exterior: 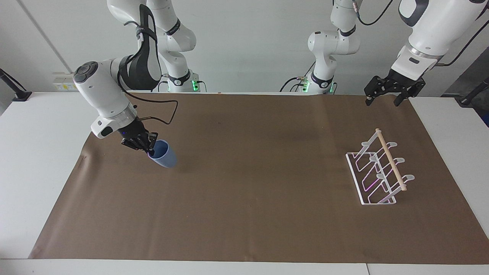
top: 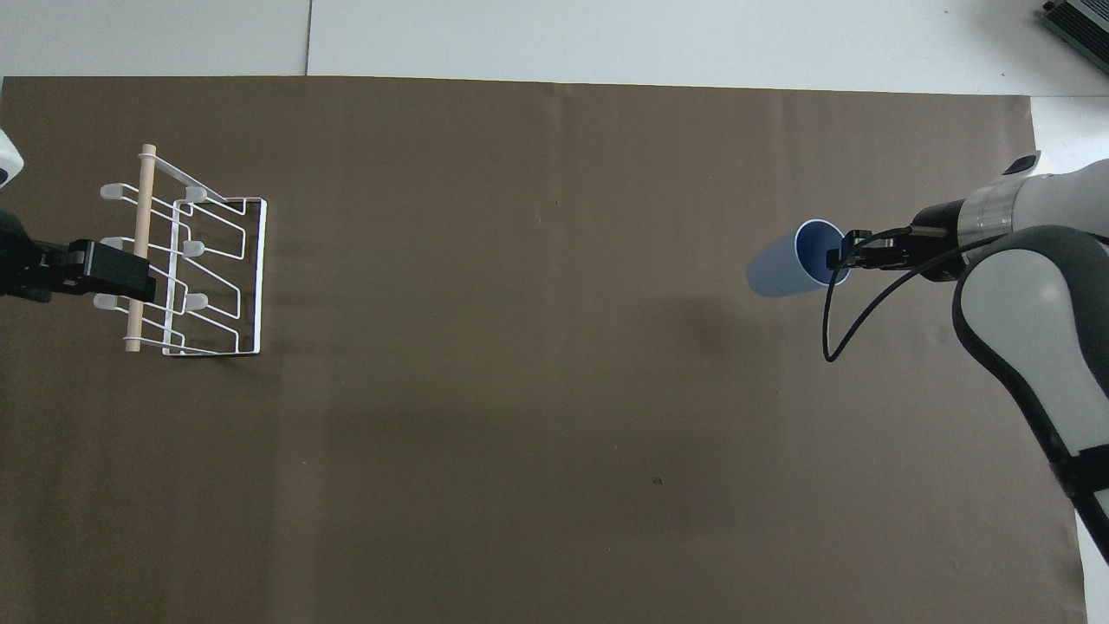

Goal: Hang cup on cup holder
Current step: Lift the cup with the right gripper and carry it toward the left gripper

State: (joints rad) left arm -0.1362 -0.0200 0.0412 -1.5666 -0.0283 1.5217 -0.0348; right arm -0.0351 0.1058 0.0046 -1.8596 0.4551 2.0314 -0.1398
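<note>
The light-blue cup hangs tilted just above the brown mat toward the right arm's end of the table, its base pointing toward the middle. My right gripper is shut on the cup's rim. The white wire cup holder with its wooden dowel stands on the mat toward the left arm's end. My left gripper waits open, raised over the mat's edge beside the holder, with nothing in it.
A brown mat covers most of the white table. A black cable loops from the right wrist. A grey box sits at the table's corner.
</note>
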